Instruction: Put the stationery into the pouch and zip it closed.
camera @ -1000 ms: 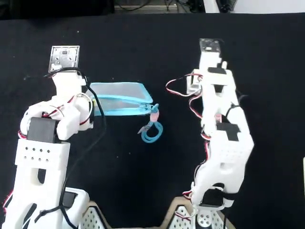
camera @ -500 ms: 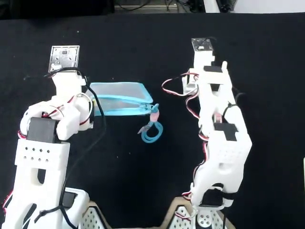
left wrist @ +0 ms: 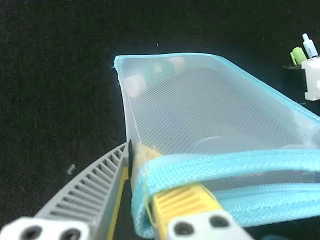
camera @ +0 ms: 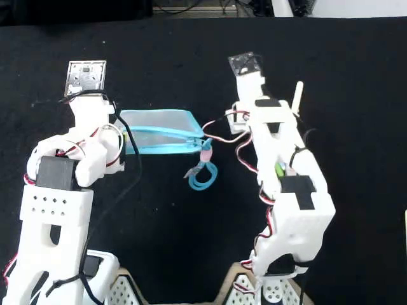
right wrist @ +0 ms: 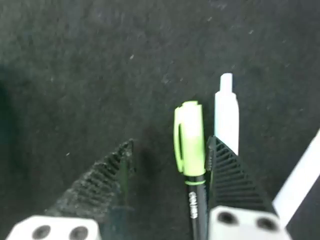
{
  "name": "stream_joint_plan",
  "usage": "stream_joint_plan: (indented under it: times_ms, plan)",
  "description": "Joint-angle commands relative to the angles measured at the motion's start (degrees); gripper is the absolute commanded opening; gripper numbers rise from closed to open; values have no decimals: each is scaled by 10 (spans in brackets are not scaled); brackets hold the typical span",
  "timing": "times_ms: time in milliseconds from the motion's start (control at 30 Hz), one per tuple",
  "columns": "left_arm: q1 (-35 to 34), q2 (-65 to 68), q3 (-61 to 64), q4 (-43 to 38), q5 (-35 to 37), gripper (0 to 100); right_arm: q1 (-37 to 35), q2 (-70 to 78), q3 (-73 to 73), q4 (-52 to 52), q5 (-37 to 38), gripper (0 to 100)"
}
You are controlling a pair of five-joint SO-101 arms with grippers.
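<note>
Black table [camera: 159, 222] holds a mesh pouch [camera: 156, 124] with blurred pale items [left wrist: 134, 84] inside.

Pouch [camera: 159, 130] lies on the table [camera: 159, 241] between the 2 arms, nearer the left arm. Left gripper [left wrist: 136, 160] is clamped on the pouch's left end, at the zip edge. Cord loop [camera: 203, 175] lies at the pouch's right corner, on the side toward the arm bases. Right gripper [right wrist: 170, 145] hangs right of the pouch, jaws apart, over 2 items lying side by side: marker [right wrist: 189, 145] between the jaws, pen [right wrist: 227, 115] just outside 1 jaw.
</note>
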Motion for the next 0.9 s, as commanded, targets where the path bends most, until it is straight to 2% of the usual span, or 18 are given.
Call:
stream_joint_plan:
  times_ms: [0, 133, 300, 433, 533, 633, 733, 867]
  plan:
    - [6, 1, 0, -6, 7, 30, 23, -14, -14, -19, 9, 218]
    - [6, 4, 0, -6, 7, 30, 18, 5, -20, -18, 14, 218]
    - [6, 3, 0, -5, 7, 30, -27, 12, -17, 16, 113, 215]
    - [6, 4, 0, -5, 7, 30, -33, 18, -19, 21, 131, 126]
    - [6, 4, 0, -5, 7, 30, -29, 16, -20, 25, 127, 13]
    - [6, 4, 0, -5, 7, 30, -10, 12, -21, 32, 124, 11]
    - [6, 4, 0, -5, 7, 30, 26, -15, -38, 81, 66, 10]
    - [6, 4, 0, -6, 7, 30, 62, -44, -81, 221, -51, 11]
